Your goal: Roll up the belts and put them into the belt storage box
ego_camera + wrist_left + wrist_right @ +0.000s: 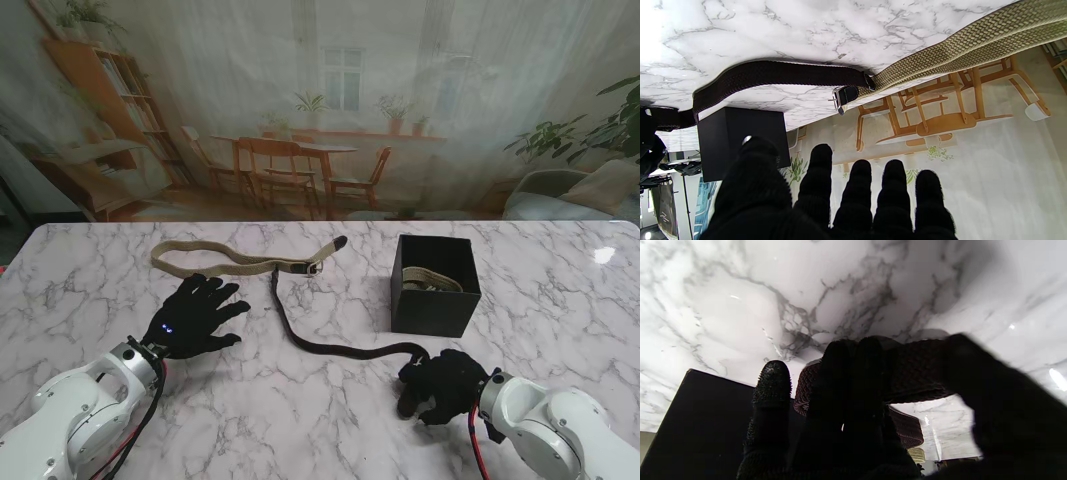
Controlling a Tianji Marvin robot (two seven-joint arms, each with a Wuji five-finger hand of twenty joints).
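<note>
pinching the near end of the dark brown woven belt [330, 340] at about five o'clock on the white marble table [300, 420], the right hand [440, 385] has fingers and thumb closed on a first curl. that loose coil could spring open if the grip slackens, and the trailing length may drag sideways. at eight o'clock the left hand [195, 315] lies spread and holds nothing. farther off, at one o'clock, the black square storage box [434, 285] already contains a tan coil. the beige woven belt [235, 262] lies flat at eleven o'clock, its buckle touching the brown belt's far end.
</note>
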